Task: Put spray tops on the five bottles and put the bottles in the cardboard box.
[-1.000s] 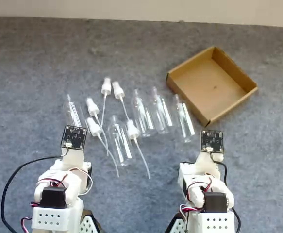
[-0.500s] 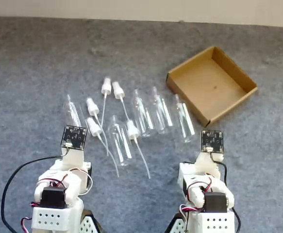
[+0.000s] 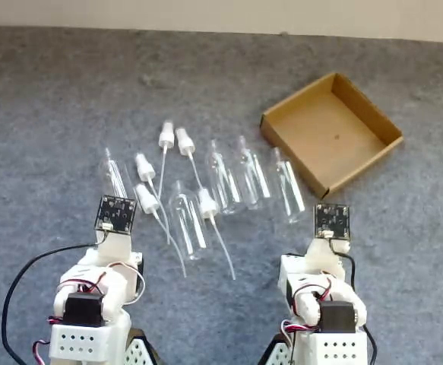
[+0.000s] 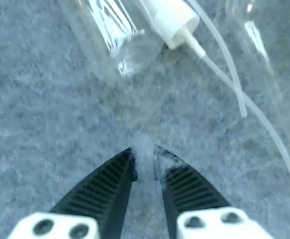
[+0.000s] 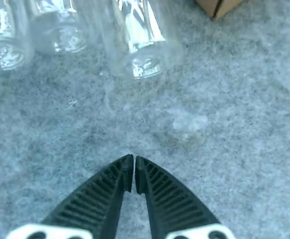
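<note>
Judging from how things lie, the task has not begun: the cardboard box (image 3: 332,131) holds nothing, and no bottle wears a spray top. All five bottles lie on their sides on the grey worktop outside the box, on the side towards the left arm. One bottle (image 3: 288,190) lies just beside the box's near corner, two more (image 3: 253,176) (image 3: 223,179) lie next to it, a fourth (image 3: 188,217) sits further from the box and nearer the arms, and the fifth (image 3: 115,176) is furthest from the box. The five spray tops, each trailing its thin tube, are loose among them. Two (image 3: 166,137) (image 3: 184,141) lie on the far side of the cluster, two (image 3: 144,166) (image 3: 147,199) lie between the fourth and fifth bottles, and one (image 3: 207,203) lies beside the fourth bottle. Both arms are at the near edge of the worktop, well apart from the box. The left gripper (image 4: 144,162) hangs low over bare worktop with its fingers narrowly apart and holding nothing. The right gripper (image 5: 134,164) has its fingers pressed together at the tips, also holding nothing, just short of the base of the bottle closest to the box. What is left is everything: five tops to fit and five bottles to carry into the box.
</note>
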Action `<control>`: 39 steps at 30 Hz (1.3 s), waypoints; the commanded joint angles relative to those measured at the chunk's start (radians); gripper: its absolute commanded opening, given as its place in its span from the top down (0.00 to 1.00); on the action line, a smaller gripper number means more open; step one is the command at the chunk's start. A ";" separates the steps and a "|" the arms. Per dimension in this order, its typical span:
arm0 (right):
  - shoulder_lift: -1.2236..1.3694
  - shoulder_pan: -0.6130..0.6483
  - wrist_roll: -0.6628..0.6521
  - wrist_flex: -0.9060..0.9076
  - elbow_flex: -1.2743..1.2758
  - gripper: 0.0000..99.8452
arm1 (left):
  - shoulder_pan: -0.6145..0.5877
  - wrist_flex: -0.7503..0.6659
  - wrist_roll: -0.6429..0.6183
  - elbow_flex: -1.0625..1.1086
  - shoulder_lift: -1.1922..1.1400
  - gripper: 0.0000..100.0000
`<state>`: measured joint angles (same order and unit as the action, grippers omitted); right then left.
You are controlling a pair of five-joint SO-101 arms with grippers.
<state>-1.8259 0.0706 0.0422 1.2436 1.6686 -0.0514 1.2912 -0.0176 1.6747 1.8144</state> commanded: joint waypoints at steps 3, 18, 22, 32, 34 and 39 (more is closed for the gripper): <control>-0.012 0.002 0.002 0.008 0.153 0.99 | 0.030 -0.216 -0.006 0.021 0.002 0.99; -0.012 0.005 0.002 0.008 0.153 0.99 | 0.027 -0.302 -0.005 0.021 0.001 0.99; -0.012 0.007 0.002 0.008 0.153 0.99 | 0.027 -0.229 -0.003 0.021 0.001 0.99; -0.013 0.002 0.000 -0.202 0.151 0.99 | -0.067 -0.230 -0.003 0.021 0.002 0.99; -0.013 0.002 -0.002 -0.263 0.151 0.99 | -0.081 -0.230 -0.003 0.021 0.002 0.99; -0.013 0.001 -0.002 -0.390 0.151 0.99 | -0.084 -0.230 -0.003 0.021 0.002 0.99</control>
<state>-1.8259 0.0706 0.0422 0.9291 1.6686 -0.1174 1.0625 -0.0176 1.6747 1.8144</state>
